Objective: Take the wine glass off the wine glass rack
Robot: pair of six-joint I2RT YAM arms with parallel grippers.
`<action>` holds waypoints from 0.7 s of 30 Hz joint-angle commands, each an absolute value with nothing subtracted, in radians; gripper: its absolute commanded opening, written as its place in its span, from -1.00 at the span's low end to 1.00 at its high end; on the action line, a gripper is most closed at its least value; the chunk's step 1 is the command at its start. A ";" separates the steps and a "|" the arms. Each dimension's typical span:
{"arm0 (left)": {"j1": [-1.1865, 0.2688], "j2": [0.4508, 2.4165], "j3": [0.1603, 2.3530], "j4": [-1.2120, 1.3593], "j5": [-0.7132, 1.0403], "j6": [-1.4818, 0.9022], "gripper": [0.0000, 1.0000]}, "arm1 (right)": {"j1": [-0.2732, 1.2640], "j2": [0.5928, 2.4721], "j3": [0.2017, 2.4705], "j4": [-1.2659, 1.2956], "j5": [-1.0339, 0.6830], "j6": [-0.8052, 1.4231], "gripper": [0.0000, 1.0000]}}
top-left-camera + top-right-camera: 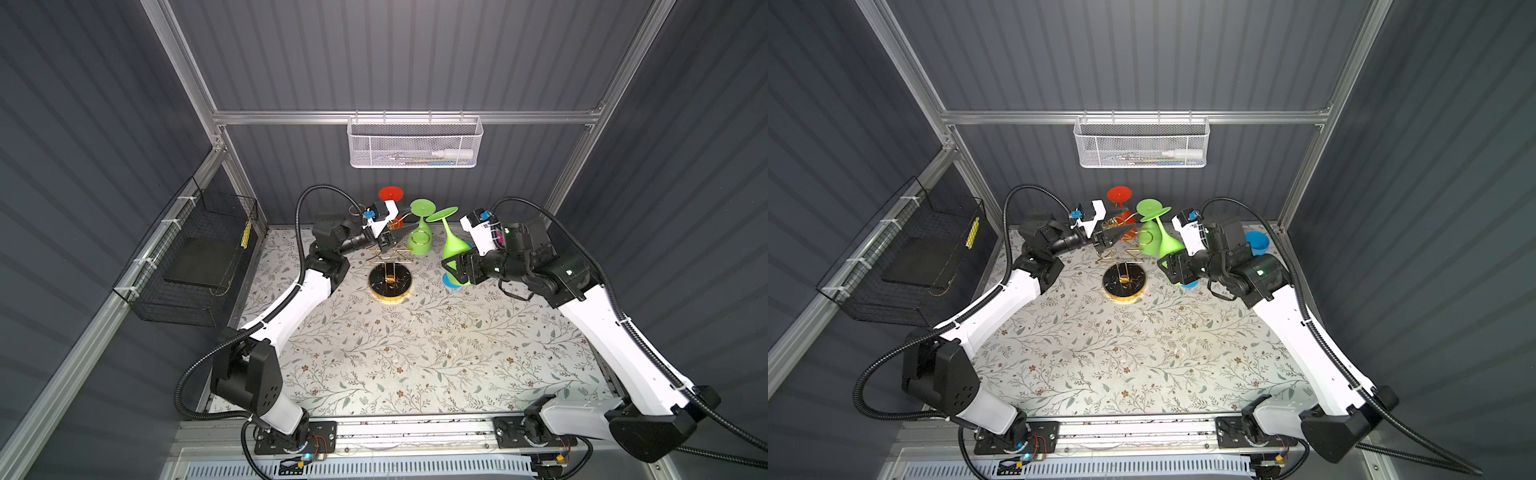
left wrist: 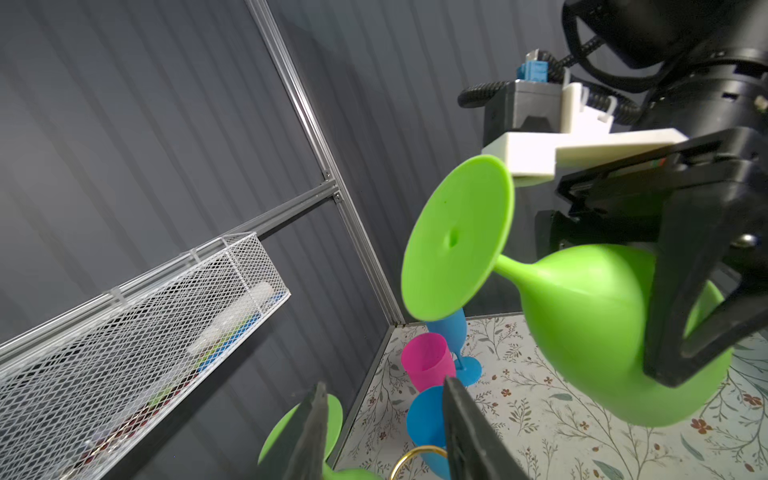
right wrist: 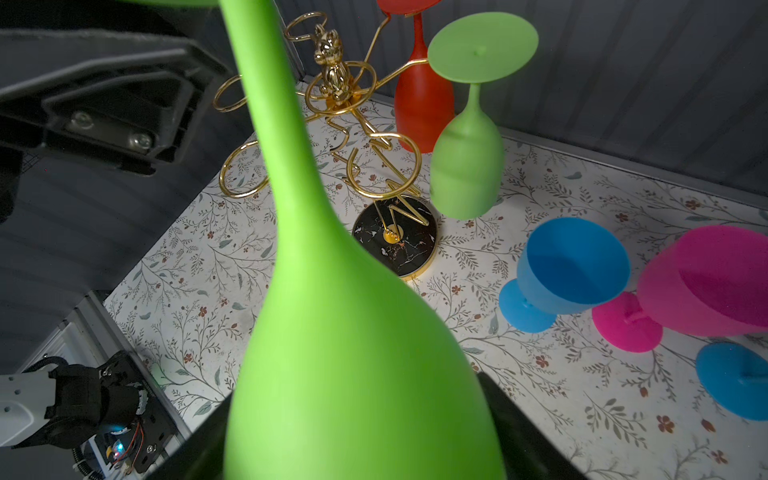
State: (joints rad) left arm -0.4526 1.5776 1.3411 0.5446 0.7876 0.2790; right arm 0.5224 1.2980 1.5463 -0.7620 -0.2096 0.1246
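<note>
Green and upside down, the wine glass (image 1: 452,246) is already clear of the rack (image 1: 390,283). It hangs tilted in the air to the rack's right, foot uppermost. The right claw (image 1: 453,269) is clamped across its bowl, the widest part, likely because the thin stem gives little to squeeze. The left claw (image 2: 384,386) sits at the rack's top, fingers apart with a gold ring showing between them, probably to steady the light wire stand. A second green glass (image 1: 419,243) and a red glass (image 1: 390,194) hang on the rack.
</note>
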 commanded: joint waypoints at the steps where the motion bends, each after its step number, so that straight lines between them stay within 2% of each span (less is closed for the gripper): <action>1: -0.464 1.594 1.370 0.574 0.820 0.323 -0.08 | 0.518 1.316 1.586 -0.772 -0.243 0.125 -0.01; 15: -0.480 1.608 1.388 0.574 0.797 0.343 -0.09 | 0.523 1.368 1.597 -0.754 -0.321 0.143 -0.05; 21: -0.490 1.608 1.393 0.554 0.796 0.366 -0.16 | 0.527 1.377 1.592 -0.749 -0.327 0.150 -0.06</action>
